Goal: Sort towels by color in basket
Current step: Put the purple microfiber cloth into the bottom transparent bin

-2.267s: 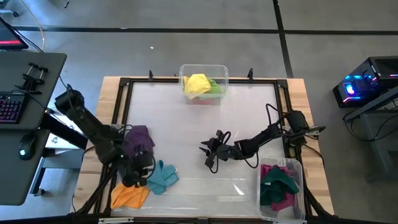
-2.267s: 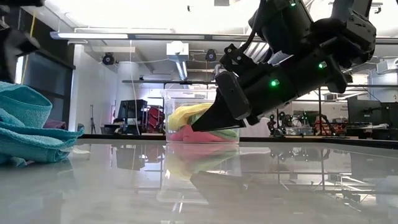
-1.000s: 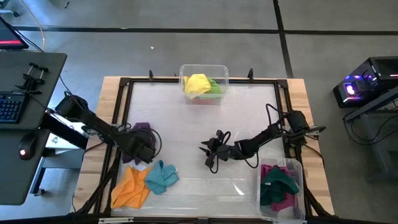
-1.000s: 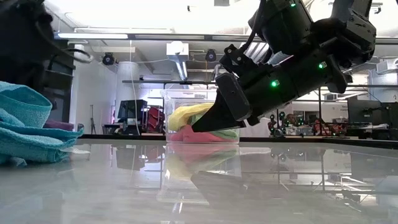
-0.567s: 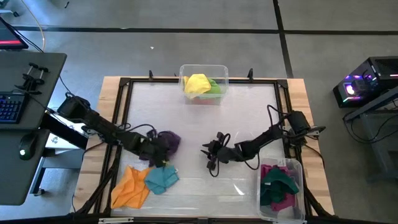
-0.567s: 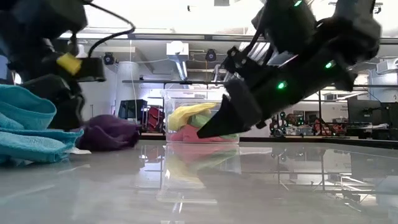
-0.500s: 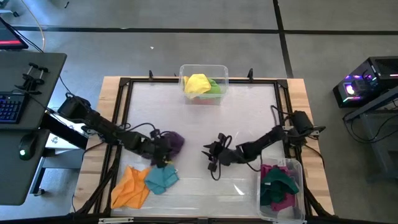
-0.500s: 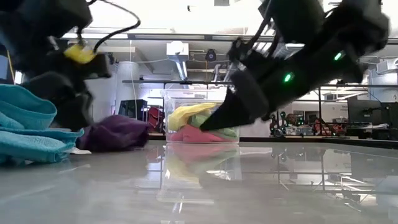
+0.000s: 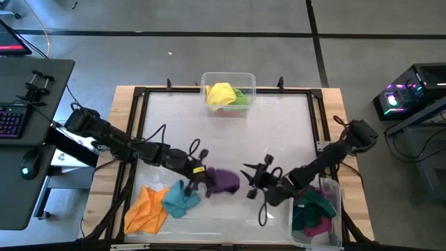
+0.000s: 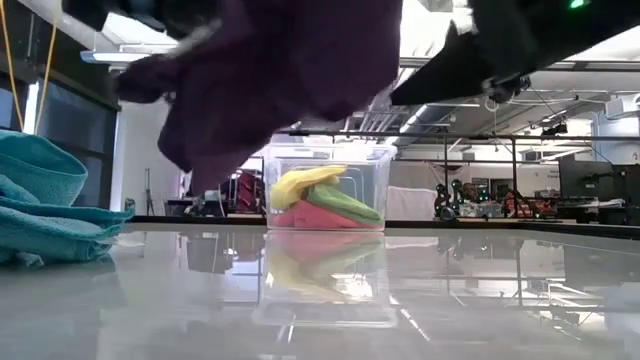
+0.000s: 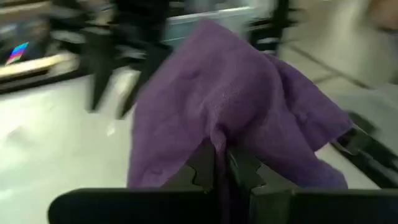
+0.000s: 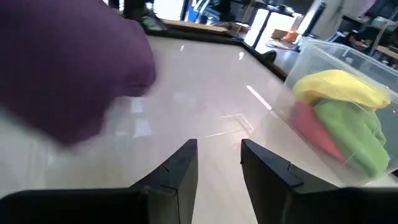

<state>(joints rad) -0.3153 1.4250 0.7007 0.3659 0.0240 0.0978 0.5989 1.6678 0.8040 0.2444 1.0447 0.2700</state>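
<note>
My left gripper (image 9: 203, 178) is shut on the purple towel (image 9: 224, 180) over the middle of the table's near half. In the low view the purple towel (image 10: 270, 70) hangs well above the tabletop. My right gripper (image 9: 252, 178) stands just right of it, open, with nothing between its fingers (image 12: 186, 162); the purple towel (image 12: 68, 74) is ahead of them, off to the left. An orange towel (image 9: 145, 215) and a teal towel (image 9: 180, 199) lie crumpled on the table at the near left. My left gripper pinches a bunched fold of the purple towel (image 11: 219, 134) between its two fingers. The fingers reach in nearly level from the table's left. The cloth drapes slack over and around the fingertips (image 11: 205, 168) and hangs clear of the table.
A clear basket (image 9: 245, 78) at the far edge holds yellow, light green and pink towels. Another clear basket (image 9: 333, 187) at the near right corner holds dark green and magenta towels. A black frame (image 9: 139, 111) borders the white tabletop.
My left gripper has shut on the purple towel at the table's left, lifted it clear and carried it toward the table's right, rolling its wrist. My right gripper has risen and swung toward the near right corner, its finger gap unchanged.
</note>
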